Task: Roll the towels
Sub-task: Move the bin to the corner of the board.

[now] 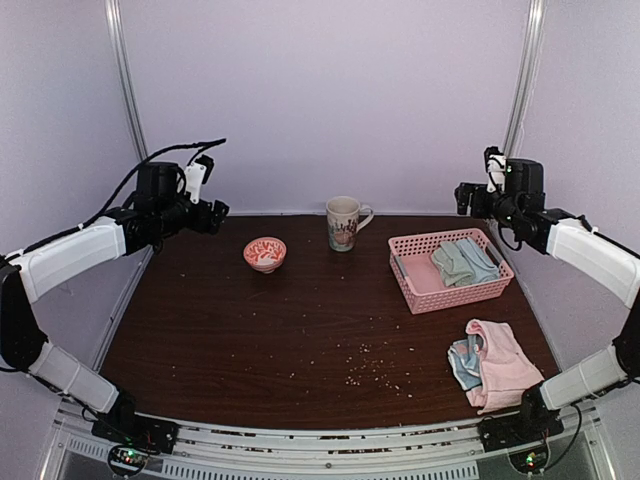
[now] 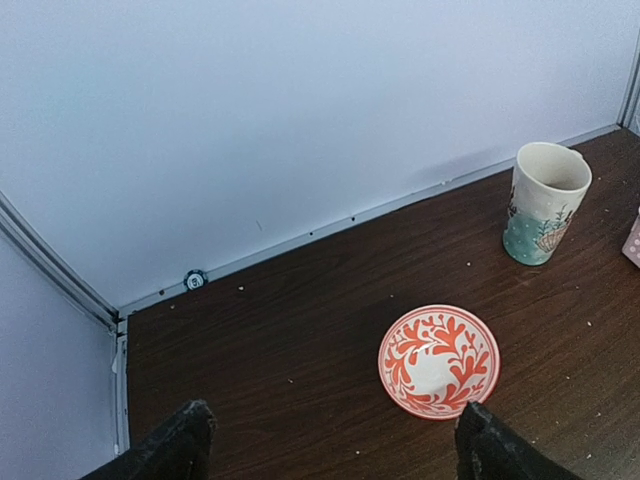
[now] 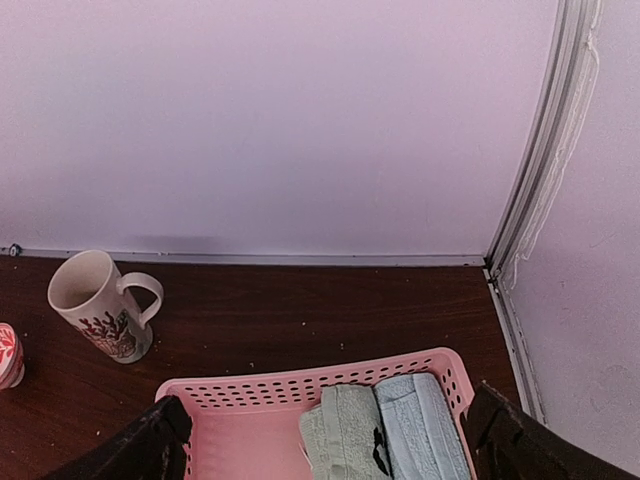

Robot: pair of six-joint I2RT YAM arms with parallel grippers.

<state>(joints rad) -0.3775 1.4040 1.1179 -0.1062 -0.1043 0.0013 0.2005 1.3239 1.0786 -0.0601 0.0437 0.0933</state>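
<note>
At the near right corner of the table (image 1: 250, 330), the pale pink towel (image 1: 505, 368) lies crumpled and unrolled. The light blue patched towel (image 1: 463, 362) is bunched against its left side, touching it. Farther back, the sage green towel (image 1: 452, 264) and the pale blue towel (image 1: 480, 258) lie folded side by side in the right part of the pink lattice basket (image 1: 440, 298). A patterned mug (image 1: 343, 222) stands left of the basket, and a red-and-white bowl (image 1: 265, 253) left of that. Crumbs (image 1: 370, 365) dot the wood mid-table. Both arms hang raised: the left gripper (image 2: 332, 420) at the far left, the right gripper (image 3: 330, 410) at the far right, each with jaws spread wide and holding nothing.
</note>
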